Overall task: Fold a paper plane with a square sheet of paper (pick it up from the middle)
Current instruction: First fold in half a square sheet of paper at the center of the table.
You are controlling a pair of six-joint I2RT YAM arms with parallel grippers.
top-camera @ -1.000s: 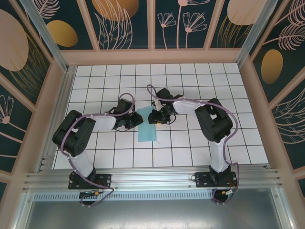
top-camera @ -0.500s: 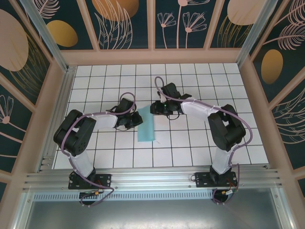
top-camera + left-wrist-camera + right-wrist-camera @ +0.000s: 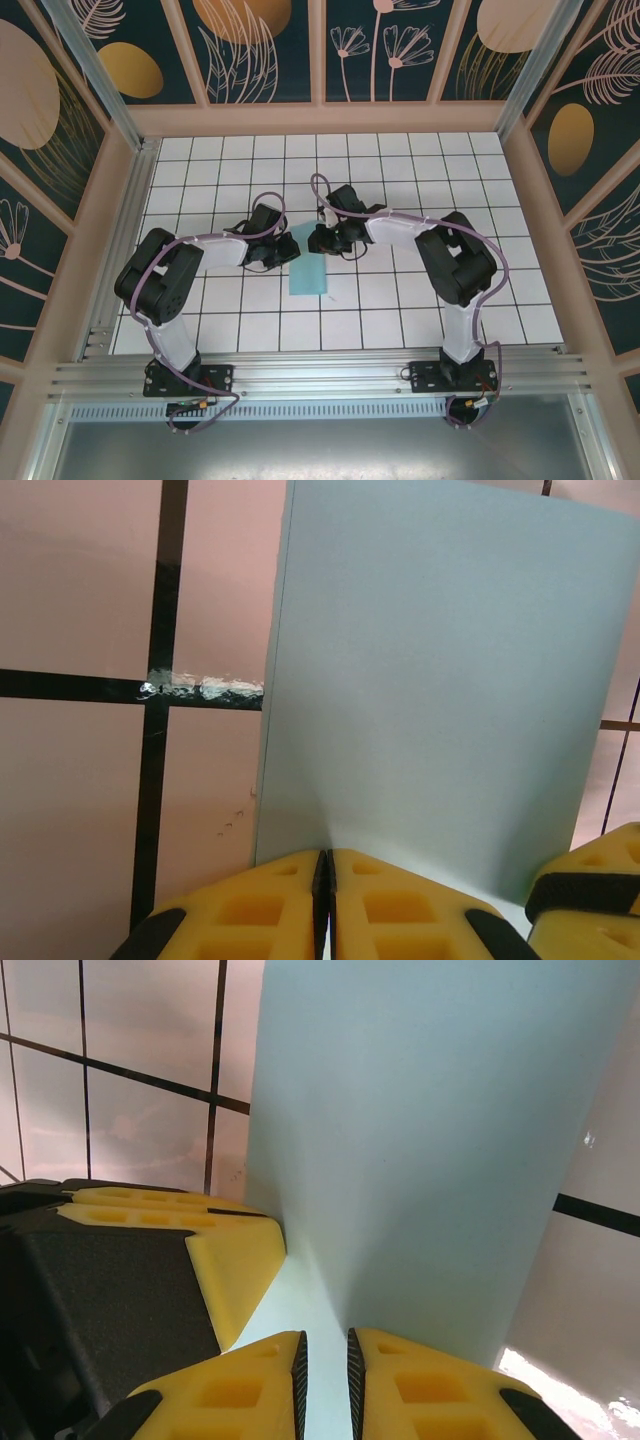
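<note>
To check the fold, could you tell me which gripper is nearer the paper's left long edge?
Left. The left gripper sits against the paper at its left edge near the far end; the right gripper is at the far end, toward the right edge.

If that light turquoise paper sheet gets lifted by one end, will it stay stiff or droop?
The light turquoise paper sheet looks very thin and lies mostly flat on the white tiled table, so it would probably droop. It seems light and smooth, so a nudge would likely slide it.
</note>
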